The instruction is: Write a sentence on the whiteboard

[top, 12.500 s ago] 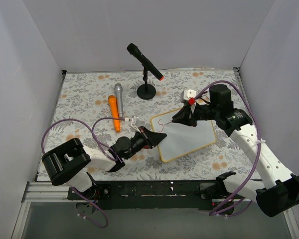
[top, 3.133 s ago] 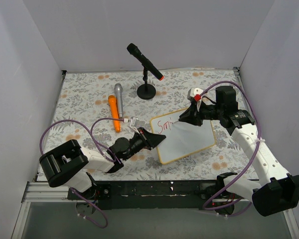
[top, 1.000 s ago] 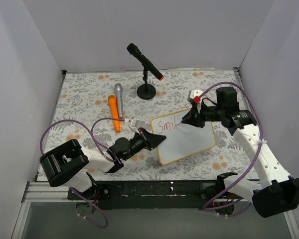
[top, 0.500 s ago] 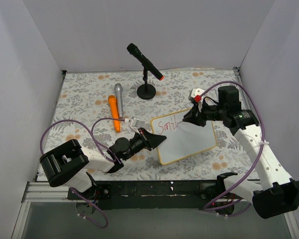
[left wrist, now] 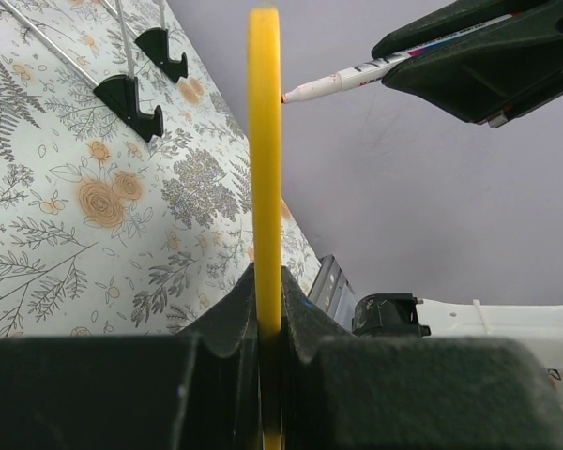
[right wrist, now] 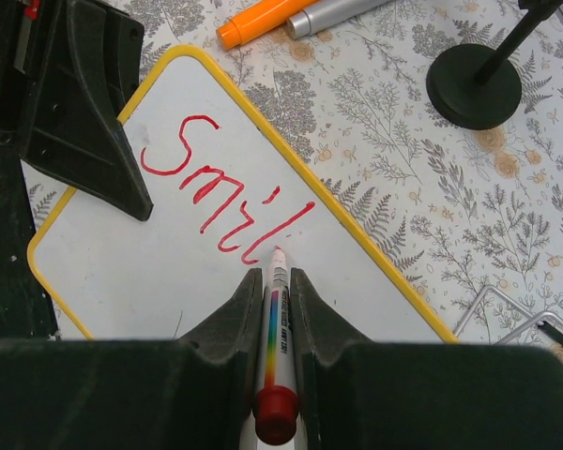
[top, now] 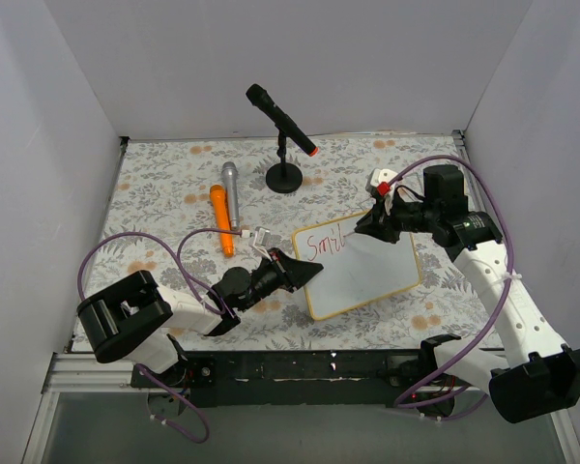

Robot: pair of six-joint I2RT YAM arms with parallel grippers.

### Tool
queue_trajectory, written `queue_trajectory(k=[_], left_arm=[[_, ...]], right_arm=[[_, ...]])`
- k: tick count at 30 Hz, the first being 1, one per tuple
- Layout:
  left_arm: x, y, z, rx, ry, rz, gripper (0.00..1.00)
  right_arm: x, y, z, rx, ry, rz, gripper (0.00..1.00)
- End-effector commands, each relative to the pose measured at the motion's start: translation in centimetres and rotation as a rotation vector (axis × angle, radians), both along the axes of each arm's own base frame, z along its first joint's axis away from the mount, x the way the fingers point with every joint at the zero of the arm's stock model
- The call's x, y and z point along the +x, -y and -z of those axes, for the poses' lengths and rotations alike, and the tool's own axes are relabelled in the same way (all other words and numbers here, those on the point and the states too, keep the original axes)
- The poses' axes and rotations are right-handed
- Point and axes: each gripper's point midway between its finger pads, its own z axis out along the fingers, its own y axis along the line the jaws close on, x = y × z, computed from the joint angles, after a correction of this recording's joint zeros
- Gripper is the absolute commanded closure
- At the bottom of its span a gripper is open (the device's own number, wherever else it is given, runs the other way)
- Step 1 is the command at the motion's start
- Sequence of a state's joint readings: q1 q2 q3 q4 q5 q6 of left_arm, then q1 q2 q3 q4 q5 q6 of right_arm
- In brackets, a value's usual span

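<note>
The whiteboard point(top: 367, 269), white with a thin yellow rim, is held up above the floral mat. My left gripper point(top: 304, 272) is shut on its left edge; in the left wrist view the yellow rim point(left wrist: 265, 141) stands edge-on between the jaws. My right gripper point(top: 364, 227) is shut on a red-capped marker point(right wrist: 279, 337), tip at the board just right of the writing. The sentence point(right wrist: 220, 192) reads "Smil" in red along the board's far edge; it also shows in the top view point(top: 327, 242). The marker tip point(left wrist: 300, 91) appears in the left wrist view.
A black microphone on a round stand point(top: 283, 177) stands behind the board. An orange microphone point(top: 220, 219) and a silver one point(top: 230, 188) lie at the far left. A separate wire stand shows at the board's right. White walls enclose the mat.
The red writing grew from a first stroke to "Smil". My right gripper moved right along the board's far edge with the marker. The left gripper kept its hold.
</note>
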State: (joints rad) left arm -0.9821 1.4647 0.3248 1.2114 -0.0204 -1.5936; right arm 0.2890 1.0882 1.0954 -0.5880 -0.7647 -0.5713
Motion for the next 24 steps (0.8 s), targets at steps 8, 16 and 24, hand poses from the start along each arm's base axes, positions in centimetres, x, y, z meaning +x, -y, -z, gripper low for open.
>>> queue_trajectory(k=[8, 16, 24], left_arm=[[-2.3, -3.4, -14.2, -0.475, 0.301, 0.004, 1.0], [-2.4, -3.4, -14.2, -0.475, 0.301, 0.005, 1.0], [-2.2, -3.3, -14.1, -0.472, 0.3, 0.004, 1.0]], right_arm=[[1.4, 0.9, -0.2, -0.013, 0.036, 0.072, 0.99], [2.4, 0.8, -1.2, 0.006, 0.059, 0.088, 0.99], [2.4, 0.1, -1.3, 0.033, 0.03, 0.052, 0.99]])
